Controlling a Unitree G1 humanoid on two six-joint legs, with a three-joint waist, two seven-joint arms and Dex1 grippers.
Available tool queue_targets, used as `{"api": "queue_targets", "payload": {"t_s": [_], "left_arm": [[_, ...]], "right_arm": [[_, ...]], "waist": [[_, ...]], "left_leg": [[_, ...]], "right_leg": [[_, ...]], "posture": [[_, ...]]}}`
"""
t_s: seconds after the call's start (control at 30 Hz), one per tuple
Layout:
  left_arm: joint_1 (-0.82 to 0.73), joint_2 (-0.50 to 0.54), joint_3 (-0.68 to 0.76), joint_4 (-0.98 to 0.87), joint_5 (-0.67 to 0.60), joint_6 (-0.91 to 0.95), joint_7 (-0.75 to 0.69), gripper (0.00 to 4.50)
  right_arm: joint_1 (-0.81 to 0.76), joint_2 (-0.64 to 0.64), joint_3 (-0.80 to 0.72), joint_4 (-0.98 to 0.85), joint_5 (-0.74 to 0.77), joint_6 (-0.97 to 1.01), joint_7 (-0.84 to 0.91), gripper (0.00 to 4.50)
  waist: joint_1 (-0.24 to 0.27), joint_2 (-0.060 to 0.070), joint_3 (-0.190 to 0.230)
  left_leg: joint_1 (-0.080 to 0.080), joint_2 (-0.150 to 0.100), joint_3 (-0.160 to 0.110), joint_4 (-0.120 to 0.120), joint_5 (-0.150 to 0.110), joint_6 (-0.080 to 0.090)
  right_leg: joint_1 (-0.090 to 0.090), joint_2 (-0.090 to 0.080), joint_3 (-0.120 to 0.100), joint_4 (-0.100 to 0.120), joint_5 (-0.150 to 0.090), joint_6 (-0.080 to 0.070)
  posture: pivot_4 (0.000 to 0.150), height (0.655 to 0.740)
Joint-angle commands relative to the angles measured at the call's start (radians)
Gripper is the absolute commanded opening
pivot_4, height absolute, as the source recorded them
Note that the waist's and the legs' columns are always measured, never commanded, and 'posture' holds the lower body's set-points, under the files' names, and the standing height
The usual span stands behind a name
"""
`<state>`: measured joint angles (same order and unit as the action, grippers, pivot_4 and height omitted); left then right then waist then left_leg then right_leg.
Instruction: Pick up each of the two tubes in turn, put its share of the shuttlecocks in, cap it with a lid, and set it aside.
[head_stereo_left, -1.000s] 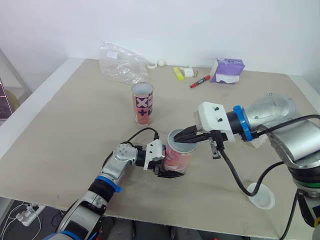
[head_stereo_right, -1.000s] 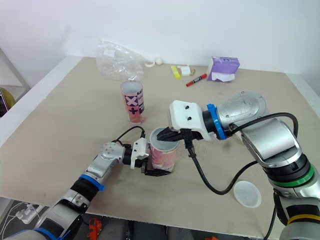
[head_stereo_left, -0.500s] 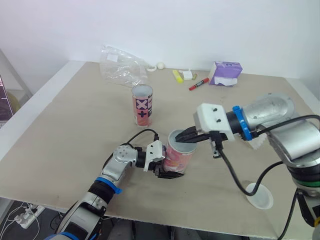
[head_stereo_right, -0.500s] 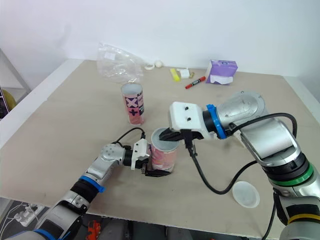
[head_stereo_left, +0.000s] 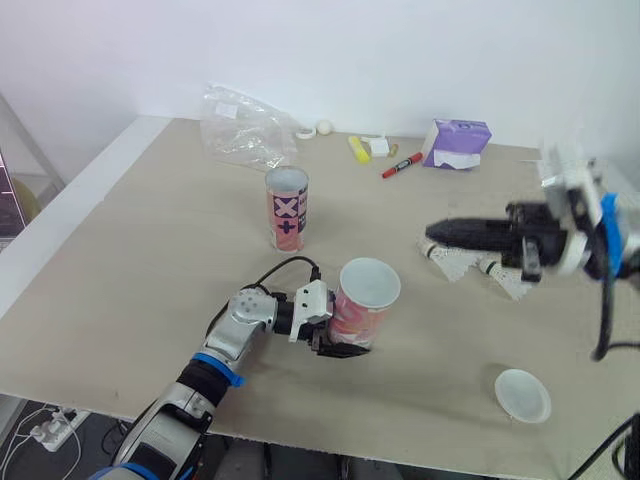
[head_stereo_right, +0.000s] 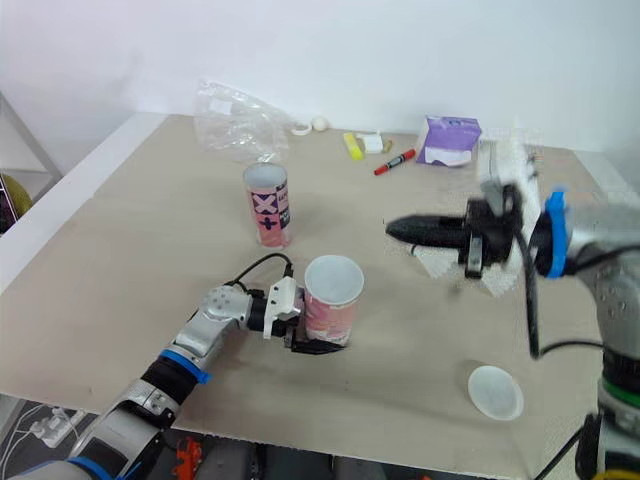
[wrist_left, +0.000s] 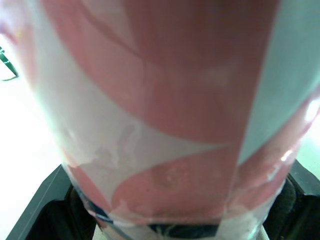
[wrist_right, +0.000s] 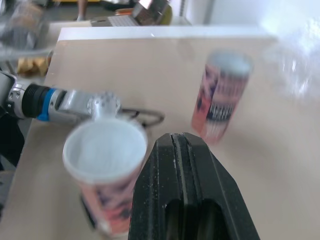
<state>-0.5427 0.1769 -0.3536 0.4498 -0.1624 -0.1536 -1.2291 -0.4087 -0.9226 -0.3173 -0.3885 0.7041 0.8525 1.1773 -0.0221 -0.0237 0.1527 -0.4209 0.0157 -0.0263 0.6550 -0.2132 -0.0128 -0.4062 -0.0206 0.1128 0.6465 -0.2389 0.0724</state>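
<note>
White round plastic lid (head_stereo_left: 522, 394) lies nearest on the beige worktop (head_stereo_left: 150, 250). Left hand (head_stereo_left: 335, 340) clamps the capped pink-and-white cardboard tube (head_stereo_left: 362, 310) low on its body, mouth leaning right. Right hand (head_stereo_left: 440, 232), fingers pressed together and empty, hovers just over the white feather shuttlecocks (head_stereo_left: 452, 263), right of the tube and nearer this hand. Second patterned tube (head_stereo_left: 286, 208) stands upright farther back.

— That tube (head_stereo_left: 362, 300), what's it like?
— Glossy printed wrap, wrinkled low down, against my left gripper (head_stereo_left: 338, 343), matt black plastic.
— The table (head_stereo_left: 150, 240)?
— Matt pale board. The bag (head_stereo_left: 240, 128): clear crinkly plastic.
</note>
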Motion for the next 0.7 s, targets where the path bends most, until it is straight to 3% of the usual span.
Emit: {"api": "queue_targets", "payload": {"t_s": [0.03, 0.07, 0.1, 0.13, 0.17, 0.2, 0.37, 0.4, 0.5, 0.7], "left_arm": [[0.007, 0.025, 0.006, -0.024, -0.005, 0.044, -0.014, 4.46], [0.008, 0.035, 0.002, -0.035, -0.004, 0.037, -0.027, 4.48], [0.010, 0.042, -0.001, -0.046, -0.004, 0.033, -0.037, 4.50], [0.011, 0.047, 0.001, -0.061, -0.008, 0.035, -0.041, 4.50], [0.011, 0.055, 0.004, -0.076, -0.013, 0.032, -0.047, 4.50], [0.011, 0.060, 0.007, -0.086, -0.017, 0.034, -0.051, 4.50], [0.008, 0.096, 0.030, -0.139, -0.041, 0.048, -0.062, 4.50], [0.011, 0.112, 0.038, -0.157, -0.047, 0.054, -0.065, 4.50], [0.036, 0.171, 0.063, -0.215, -0.058, 0.063, -0.076, 4.50], [0.099, 0.253, 0.113, -0.326, -0.094, 0.099, -0.063, 4.50]], "right_arm": [[0.150, 0.027, -0.068, -0.116, 0.037, -0.040, -0.027, 0.00], [0.213, 0.038, -0.066, -0.135, 0.025, -0.060, -0.031, 0.00], [0.268, 0.045, -0.060, -0.148, 0.008, -0.092, -0.030, 0.69], [0.320, 0.055, -0.045, -0.151, -0.028, -0.138, -0.032, 0.96], [0.365, 0.067, -0.025, -0.147, -0.069, -0.188, -0.035, 1.55], [0.393, 0.074, -0.009, -0.140, -0.097, -0.229, -0.037, 1.71], [0.474, 0.120, 0.091, -0.122, -0.187, -0.370, -0.057, 3.56], [0.476, 0.141, 0.124, -0.112, -0.206, -0.399, -0.070, 4.26], [0.461, 0.211, 0.209, -0.052, -0.259, -0.467, -0.111, 4.43], [0.435, 0.278, 0.293, 0.030, -0.309, -0.559, -0.136, 4.43]], "waist": [[0.000, 0.001, 0.000], [-0.003, 0.002, 0.001], [-0.006, 0.002, 0.001], [-0.009, 0.003, 0.001], [-0.009, 0.003, 0.002], [-0.009, 0.002, 0.002], [-0.010, 0.002, 0.004], [-0.010, 0.002, 0.004], [-0.013, -0.002, 0.006], [-0.013, 0.003, 0.009]], "left_leg": [[0.000, 0.000, -0.001, 0.000, 0.000, 0.000], [0.000, 0.000, -0.001, 0.000, 0.000, 0.000], [0.000, 0.000, -0.001, -0.001, 0.000, 0.000], [0.000, 0.000, -0.001, -0.001, 0.000, 0.000], [-0.001, 0.000, -0.001, -0.001, 0.000, 0.000], [-0.001, 0.000, -0.003, -0.001, 0.000, 0.000], [-0.001, 0.001, -0.003, -0.001, 0.000, 0.000], [-0.001, 0.000, -0.003, -0.001, 0.000, 0.000], [-0.001, 0.002, -0.004, -0.002, 0.000, 0.000], [-0.001, 0.003, -0.004, -0.002, 0.000, 0.000]], "right_leg": [[0.000, 0.001, 0.000, 0.000, -0.001, 0.000], [0.000, 0.001, 0.000, 0.000, 0.000, 0.001], [0.000, 0.001, 0.000, 0.000, 0.000, 0.002], [0.000, 0.002, 0.000, 0.000, 0.001, 0.004], [-0.001, 0.002, 0.000, 0.000, 0.001, 0.004], [0.000, 0.002, 0.000, 0.000, 0.001, 0.004], [0.000, 0.003, 0.000, 0.000, -0.001, 0.003], [0.000, 0.002, 0.000, 0.000, -0.001, 0.002], [0.000, 0.004, -0.001, 0.000, -0.001, 0.002], [-0.001, 0.004, -0.001, 0.000, -0.001, 0.002]], "posture": [[0.150, 0.7400], [0.150, 0.7400], [0.150, 0.7400], [0.150, 0.7400], [0.150, 0.7400], [0.150, 0.7400], [0.150, 0.7400], [0.150, 0.7400], [0.150, 0.7400], [0.150, 0.7400]]}}
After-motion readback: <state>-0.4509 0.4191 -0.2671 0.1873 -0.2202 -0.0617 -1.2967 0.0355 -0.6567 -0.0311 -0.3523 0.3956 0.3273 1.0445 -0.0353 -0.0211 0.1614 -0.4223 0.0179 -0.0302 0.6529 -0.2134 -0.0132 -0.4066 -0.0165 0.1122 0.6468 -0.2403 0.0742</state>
